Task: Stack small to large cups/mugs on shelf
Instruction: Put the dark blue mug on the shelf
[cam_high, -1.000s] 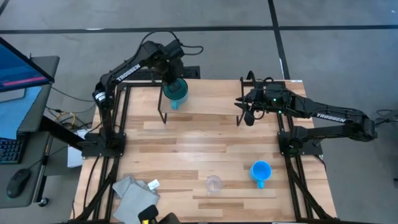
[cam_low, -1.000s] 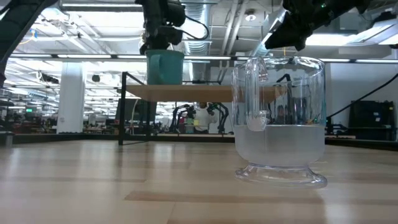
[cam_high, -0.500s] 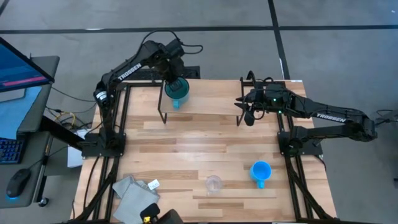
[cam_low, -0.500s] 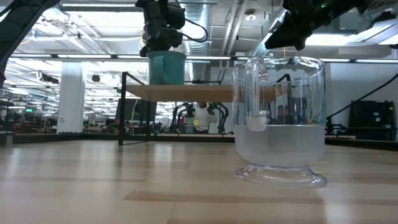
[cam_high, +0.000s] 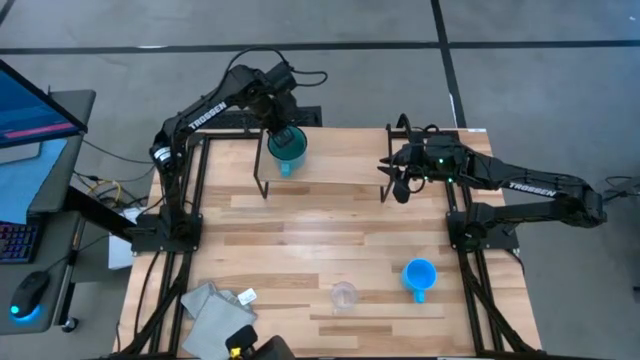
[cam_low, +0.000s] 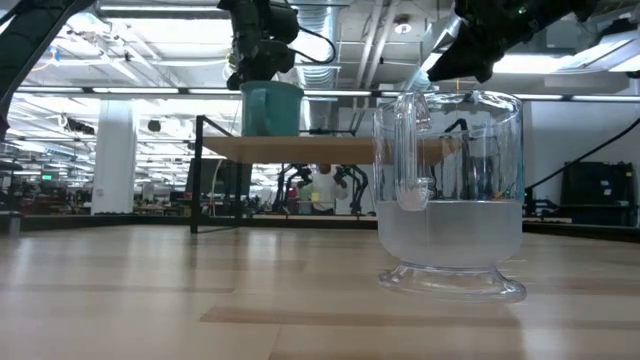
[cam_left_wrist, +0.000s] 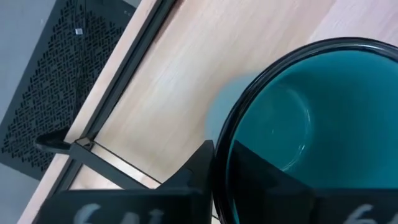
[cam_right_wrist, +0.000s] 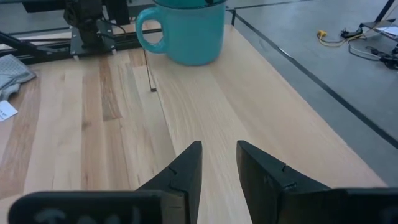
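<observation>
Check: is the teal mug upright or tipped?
Upright: the teal mug stands level on the shelf, mouth up, with the left gripper at its rim.

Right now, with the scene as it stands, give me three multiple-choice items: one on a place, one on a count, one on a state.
1. Where is the teal mug?
A. On the shelf, near its left end
B. On the table by the grey cloth
C. Inside the blue mug

2. How many cups or mugs stand on the table off the shelf?
A. None
B. Two
C. Three

3. How are the right gripper fingers set?
A. Shut on the clear cup
B. Shut on the blue mug
C. Apart, holding nothing

Answers:
1 A: the high view shows the teal mug on the shelf, under the left gripper.
2 B: the blue mug and the clear cup stand on the table's near part.
3 C: the right wrist view shows a gap between the fingers, with bare wood beneath.
</observation>
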